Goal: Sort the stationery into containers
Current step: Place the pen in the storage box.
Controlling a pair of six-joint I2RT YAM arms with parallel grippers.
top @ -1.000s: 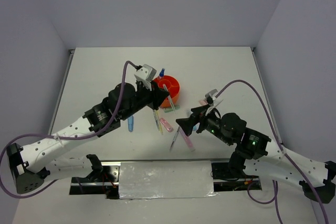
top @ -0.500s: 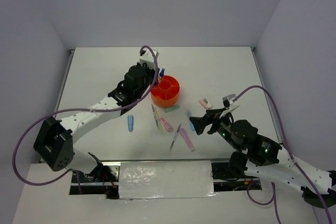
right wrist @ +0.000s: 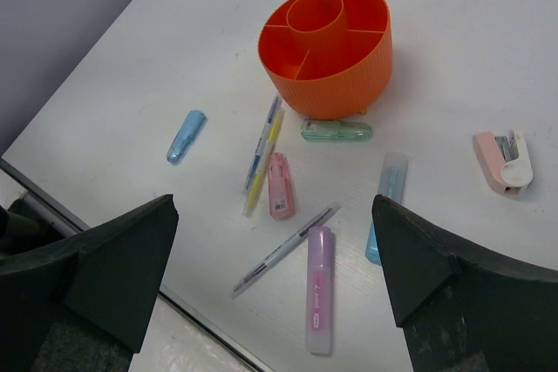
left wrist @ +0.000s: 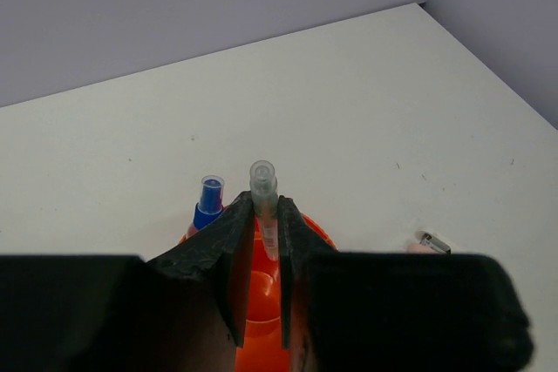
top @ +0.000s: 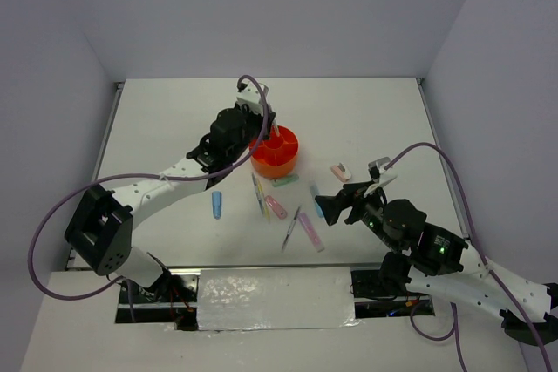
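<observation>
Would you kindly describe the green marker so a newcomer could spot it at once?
Start at the round orange organiser near the middle of the table. The green marker lies flat at its base, on the near side. It is the only green item; its neighbours are pink or blue.

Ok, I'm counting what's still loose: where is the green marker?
In the right wrist view the green marker lies flat at the foot of the orange organiser, on the side nearest the arms, with a pale blue marker close by.

A white table [top: 174, 119] sits enclosed by plain lavender-grey walls [top: 261, 6].
</observation>
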